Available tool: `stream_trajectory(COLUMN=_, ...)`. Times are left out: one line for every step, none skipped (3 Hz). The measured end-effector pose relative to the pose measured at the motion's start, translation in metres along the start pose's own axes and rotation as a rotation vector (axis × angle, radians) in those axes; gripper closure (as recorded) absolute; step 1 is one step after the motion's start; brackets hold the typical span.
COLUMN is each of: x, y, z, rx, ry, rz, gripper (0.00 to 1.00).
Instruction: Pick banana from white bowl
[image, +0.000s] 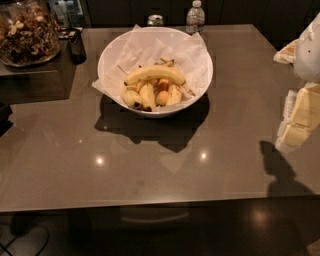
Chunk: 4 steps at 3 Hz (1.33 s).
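The white bowl stands at the back middle of the brown table, lined with crumpled white paper that sticks out over its rim. The banana, long, curved and clean yellow, lies across the top of the fruit in the bowl. Under it are shorter spotted bananas and a small orange fruit. My gripper hangs at the right edge of the view, above the table and well to the right of the bowl, a little nearer to me. It holds nothing that I can see. Its shadow falls on the table below it.
A glass jar of nuts stands on a raised dark block at the back left. A water bottle and a small can stand behind the bowl at the far edge. The table's front edge runs across the lower part of the view.
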<state>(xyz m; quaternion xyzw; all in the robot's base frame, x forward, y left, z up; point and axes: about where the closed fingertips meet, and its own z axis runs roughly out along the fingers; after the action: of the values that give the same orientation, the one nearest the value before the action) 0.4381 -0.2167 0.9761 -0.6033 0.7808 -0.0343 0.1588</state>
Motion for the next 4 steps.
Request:
stream_trajectory(x=0.000, y=0.000, z=0.000, rx=0.000, ry=0.000, rz=0.000, gripper=0.00)
stream_trajectory(x=-0.006, y=-0.005, z=-0.004, rx=0.020, ry=-0.022, rz=-0.004, gripper=0.00)
stream_trajectory(x=-0.029, y=-0.024, z=-0.011, rx=0.036, ry=-0.090, rz=-0.038, gripper=0.00)
stream_trajectory(x=-0.064, y=-0.053, z=-0.022, rx=0.048, ry=-0.176, rz=-0.090, gripper=0.00)
